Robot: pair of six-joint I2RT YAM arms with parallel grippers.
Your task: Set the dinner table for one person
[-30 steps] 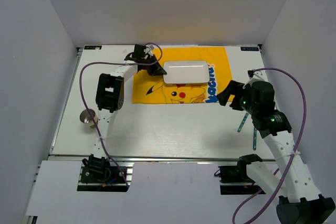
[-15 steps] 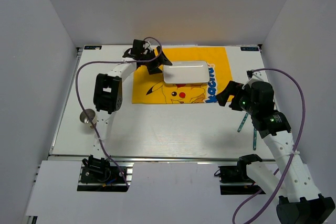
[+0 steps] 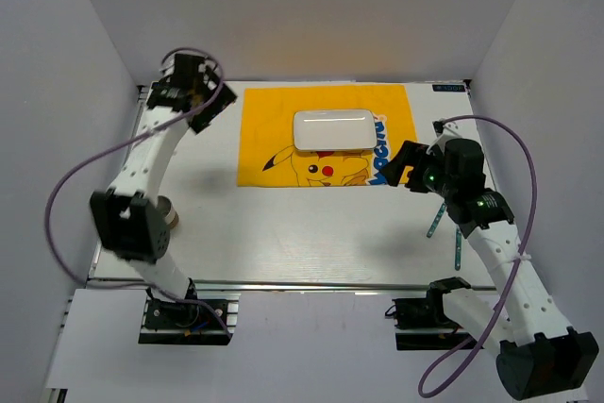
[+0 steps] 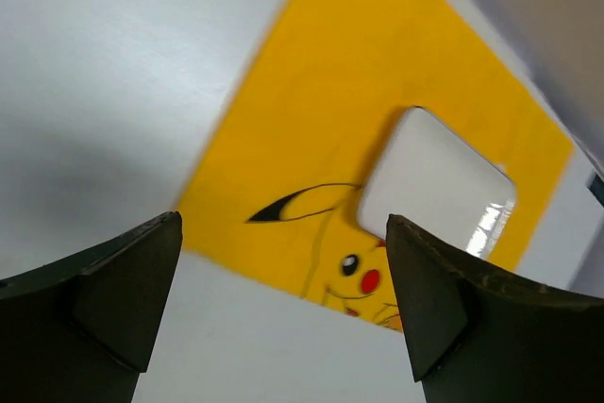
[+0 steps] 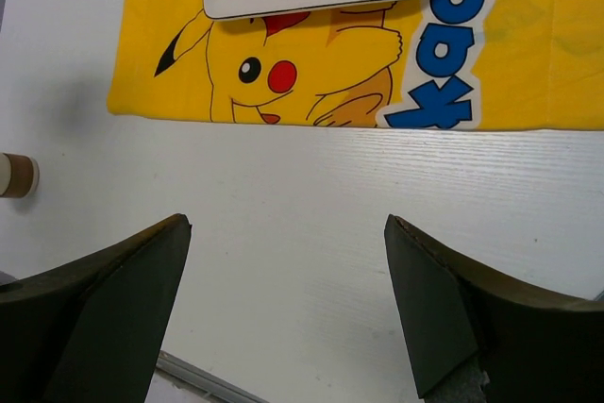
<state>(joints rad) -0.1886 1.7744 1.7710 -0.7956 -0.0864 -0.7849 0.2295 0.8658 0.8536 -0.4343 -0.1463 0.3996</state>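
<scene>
The dinner table (image 3: 283, 233) is a white top with a yellow cartoon-print cloth (image 3: 264, 129) spread at its back middle. A white rectangular plate (image 3: 332, 129) lies on the cloth. My left gripper (image 3: 208, 109) hangs open high over the back left corner, apart from the cloth, with nothing between its fingers. In its wrist view the left gripper (image 4: 283, 217) looks down on the cloth (image 4: 359, 73) and plate (image 4: 434, 181). My right gripper (image 3: 401, 162) is open and empty at the cloth's right edge. The right wrist view shows the right gripper (image 5: 288, 219) over bare table (image 5: 311, 233).
Two teal utensils (image 3: 436, 219) (image 3: 456, 247) lie on the table at the right, under my right arm. A small metal cup (image 3: 168, 211) stands at the left, partly hidden by my left arm; it also shows as the cup (image 5: 14, 175). Grey walls close in three sides.
My left gripper was shut beside the plate's left end; it has opened and swung up and away to the back left corner. The right gripper has shifted slightly left.
</scene>
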